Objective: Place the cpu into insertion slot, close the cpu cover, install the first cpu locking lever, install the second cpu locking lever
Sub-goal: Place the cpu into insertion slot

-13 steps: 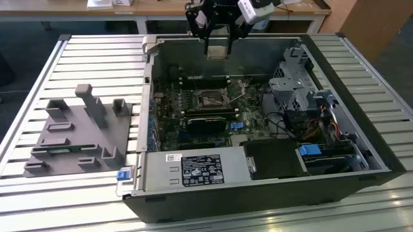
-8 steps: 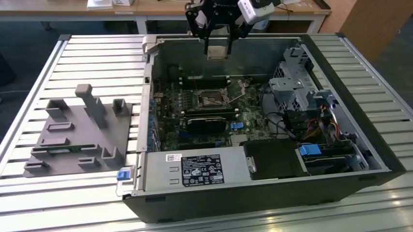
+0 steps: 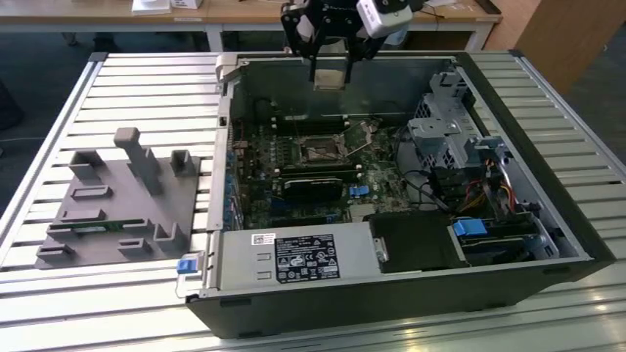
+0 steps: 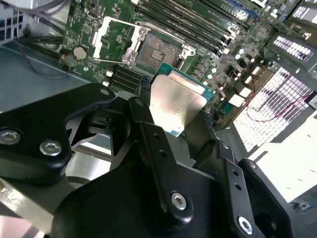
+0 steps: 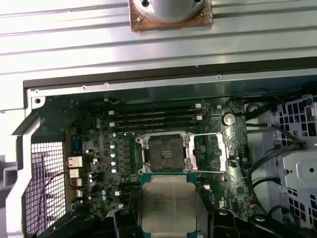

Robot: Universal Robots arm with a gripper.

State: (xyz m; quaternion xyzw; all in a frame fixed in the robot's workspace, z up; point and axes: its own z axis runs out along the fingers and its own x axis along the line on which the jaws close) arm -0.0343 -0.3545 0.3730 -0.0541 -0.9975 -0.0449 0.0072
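Observation:
My gripper [image 3: 330, 72] hangs above the back of the open computer case [image 3: 547, 220], shut on the cpu [image 3: 330, 78]. In both wrist views the cpu [image 4: 176, 101] [image 5: 167, 203] is a flat silvery square with a green rim, pinched at two opposite edges between the black fingers [image 4: 142, 106]. Below it on the motherboard, the insertion slot [image 5: 165, 152] [image 4: 158, 49] [image 3: 318, 150] lies bare with its dark centre showing. The cpu cover [image 5: 209, 152] [image 4: 113, 38] is swung open and stands tilted up beside the slot. The cpu is well above the slot, touching nothing else.
Long black memory slots [image 5: 153, 119] run beside the socket. A drive cage [image 3: 459, 132] with cables fills the case on the exterior view's right, and a power supply [image 3: 293, 257] sits at the front. A grey fixture [image 3: 117, 198] stands on the slatted table [image 3: 146, 88].

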